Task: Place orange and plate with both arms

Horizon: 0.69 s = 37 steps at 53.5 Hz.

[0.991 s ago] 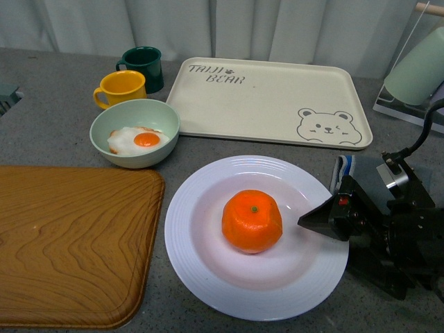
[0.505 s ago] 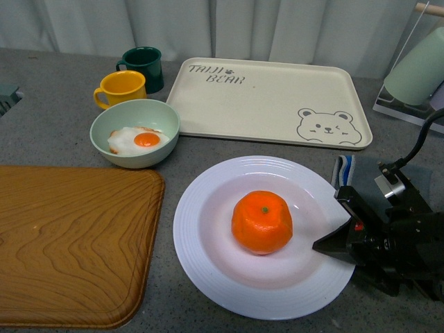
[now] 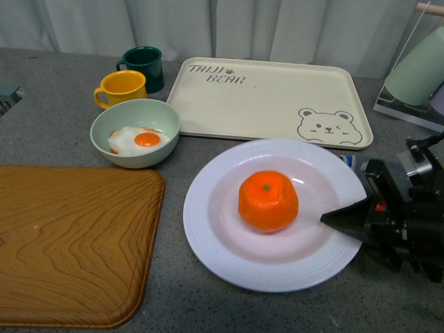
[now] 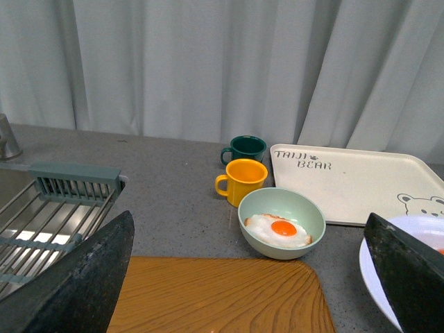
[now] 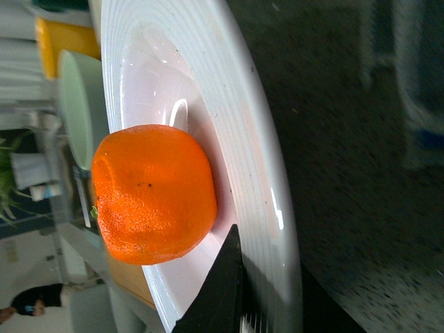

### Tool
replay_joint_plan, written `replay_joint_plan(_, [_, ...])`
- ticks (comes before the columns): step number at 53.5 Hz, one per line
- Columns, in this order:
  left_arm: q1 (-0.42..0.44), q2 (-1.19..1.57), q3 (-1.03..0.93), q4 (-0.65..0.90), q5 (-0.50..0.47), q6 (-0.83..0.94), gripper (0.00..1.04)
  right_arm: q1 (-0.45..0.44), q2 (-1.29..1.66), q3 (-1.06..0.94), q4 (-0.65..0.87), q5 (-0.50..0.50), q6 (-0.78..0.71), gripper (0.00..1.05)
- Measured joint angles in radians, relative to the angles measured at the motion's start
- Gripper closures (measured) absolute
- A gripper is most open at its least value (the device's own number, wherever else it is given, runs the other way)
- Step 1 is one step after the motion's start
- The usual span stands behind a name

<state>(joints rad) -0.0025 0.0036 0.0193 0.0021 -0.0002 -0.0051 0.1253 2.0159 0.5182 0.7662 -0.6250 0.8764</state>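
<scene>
Since half a second ago, the plate (image 3: 208, 229) and the orange (image 3: 268, 201) on it have shifted to the robot's right and farther away. The right gripper (image 3: 343, 216) has drawn back with them toward the right edge of the front view.

Nearest on the left lies the wooden board (image 3: 69, 243), with a strip of bare counter between it and the plate. The orange sits in the plate's well, slightly toward the far side, stem dot up.

The right gripper is pressed together on the plate's right rim. The right wrist view shows one black finger (image 5: 222, 291) lying over the ridged rim (image 5: 257, 139) and pointing toward the orange (image 5: 152, 194), which is close to the tip but not touching it. So the load lies directly left of that gripper, and the right arm is much the nearer.

The left gripper (image 4: 248, 229) hangs spread wide with nothing between its fingers. It is back by the sink rack (image 4: 62, 208) and out of the front view.

Beyond the plate, the green bowl (image 3: 170, 125) with the fried egg stands near its far-left rim but apart from it. The plate's far rim reaches the near edge of the bear tray (image 3: 277, 104); I cannot tell whether it overlaps it. The tray's whole surface is bare, which looks like the roomiest place to go. The yellow mug (image 3: 121, 89) and dark green mug (image 3: 143, 67) stand farther left, out of the way.
</scene>
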Motion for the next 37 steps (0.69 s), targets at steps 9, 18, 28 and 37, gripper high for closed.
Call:
replay_joint_plan(9, [0.000, 0.000, 0.000, 0.000, 0.000, 0.000, 0.07, -0.013, 0.029, 0.069, 0.127, -0.036, 0.121, 1.01])
replay_joint_plan(18, [0.000, 0.000, 0.000, 0.000, 0.000, 0.000, 0.07, -0.012, 0.136, 0.246, 0.061, -0.029, 0.162, 1.01])
replay_joint_plan(28, [0.000, 0.000, 0.000, 0.000, 0.000, 0.000, 0.07, -0.005, 0.262, 0.494, -0.028, -0.009, 0.233, 1.01])
replay_joint_plan(37, [0.000, 0.000, 0.000, 0.000, 0.000, 0.000, 0.07, 0.013, 0.353, 0.687, -0.146, 0.008, 0.246, 1.01])
